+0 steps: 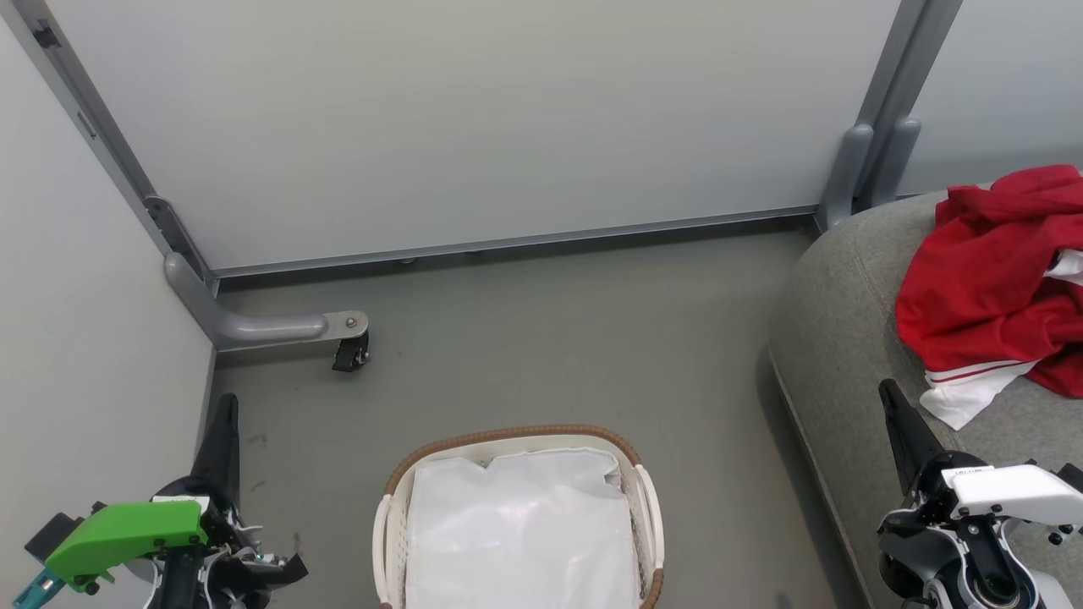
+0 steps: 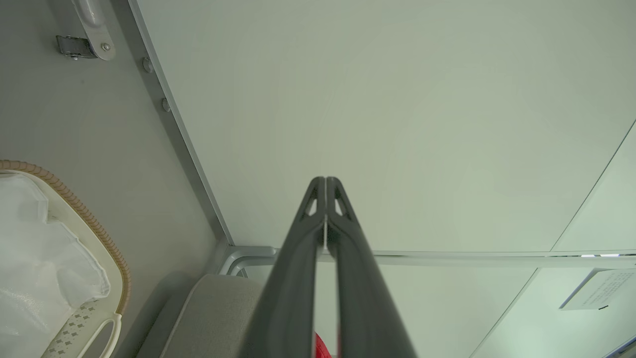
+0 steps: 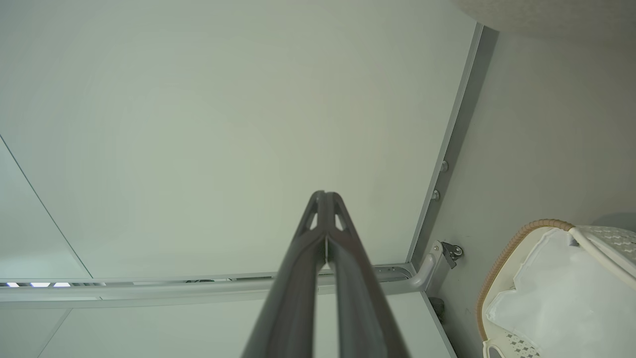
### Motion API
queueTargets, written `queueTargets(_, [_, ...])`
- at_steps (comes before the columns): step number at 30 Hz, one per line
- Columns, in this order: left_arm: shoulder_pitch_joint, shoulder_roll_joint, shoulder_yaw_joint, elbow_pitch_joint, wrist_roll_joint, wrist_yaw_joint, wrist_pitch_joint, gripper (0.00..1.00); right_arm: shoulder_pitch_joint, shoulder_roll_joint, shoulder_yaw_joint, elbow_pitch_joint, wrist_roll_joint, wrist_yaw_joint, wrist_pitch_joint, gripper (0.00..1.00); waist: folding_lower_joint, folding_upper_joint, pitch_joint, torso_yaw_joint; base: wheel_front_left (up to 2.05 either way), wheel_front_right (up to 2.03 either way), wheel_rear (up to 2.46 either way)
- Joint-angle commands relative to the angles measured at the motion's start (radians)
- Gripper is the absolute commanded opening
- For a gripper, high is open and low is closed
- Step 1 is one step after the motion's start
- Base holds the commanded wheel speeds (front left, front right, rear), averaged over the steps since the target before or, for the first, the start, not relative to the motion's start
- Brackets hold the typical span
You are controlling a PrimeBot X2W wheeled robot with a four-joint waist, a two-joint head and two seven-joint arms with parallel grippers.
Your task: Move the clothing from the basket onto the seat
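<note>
The red clothing (image 1: 990, 279), with a white striped cuff hanging down, lies bunched on the grey seat (image 1: 838, 338) at the right. The white basket (image 1: 516, 440) with its brown rim sits on the floor at bottom centre and holds just its white liner (image 1: 520, 524). My left gripper (image 1: 225, 410) is at the lower left, shut with nothing in it. My right gripper (image 1: 888, 397) stands at the lower right beside the seat's front edge, shut and empty. In the wrist views both gripper tips, left (image 2: 325, 181) and right (image 3: 324, 195), are pressed together. The basket edge (image 2: 94, 223) (image 3: 502, 258) shows in both.
Pale partition panels (image 1: 474, 118) wall in the back and left. A grey partition foot with a caster (image 1: 349, 351) juts onto the floor at the left. Grey floor (image 1: 575, 338) lies between the basket, the panels and the seat.
</note>
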Motion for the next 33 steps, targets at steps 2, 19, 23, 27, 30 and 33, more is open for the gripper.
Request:
queueTargets(2, [-0.01,0.002,0.005,-0.001,0.006,0.002,0.005,0.0,-0.008,-0.006,-0.002,-0.005,0.003,-0.001,0.001,0.0,0.0,0.0,0.0,0.0,0.0,0.0,0.0])
queueTargets(19, [-0.01,0.0,0.007,-0.001,0.008,0.002,0.005,0.0,-0.008,-0.006,-0.002,-0.004,0.003,-0.001,0.001,0.0,0.0,0.0,0.0,0.0,0.0,0.0,0.0])
queueTargets(23, [-0.011,-0.001,0.007,-0.001,0.009,0.002,0.006,0.0,-0.008,-0.006,-0.002,-0.004,0.003,-0.001,0.001,0.0,0.0,0.0,0.0,0.0,0.0,0.0,0.0])
queueTargets(27, [-0.011,-0.001,0.008,-0.001,0.009,0.002,0.007,0.0,-0.008,-0.006,-0.001,-0.004,0.003,-0.001,0.001,0.0,0.0,0.0,0.0,0.0,0.0,0.0,0.0])
queueTargets(30, [-0.011,-0.001,0.008,-0.001,0.008,0.002,0.007,0.0,-0.008,-0.006,-0.001,-0.004,0.003,-0.001,0.001,0.0,0.0,0.0,0.0,0.0,0.0,0.0,0.0])
queueTargets(33, [-0.011,-0.001,0.008,-0.001,0.008,0.002,0.006,0.0,-0.008,-0.006,-0.001,-0.004,0.003,-0.001,0.001,0.0,0.0,0.0,0.0,0.0,0.0,0.0,0.0])
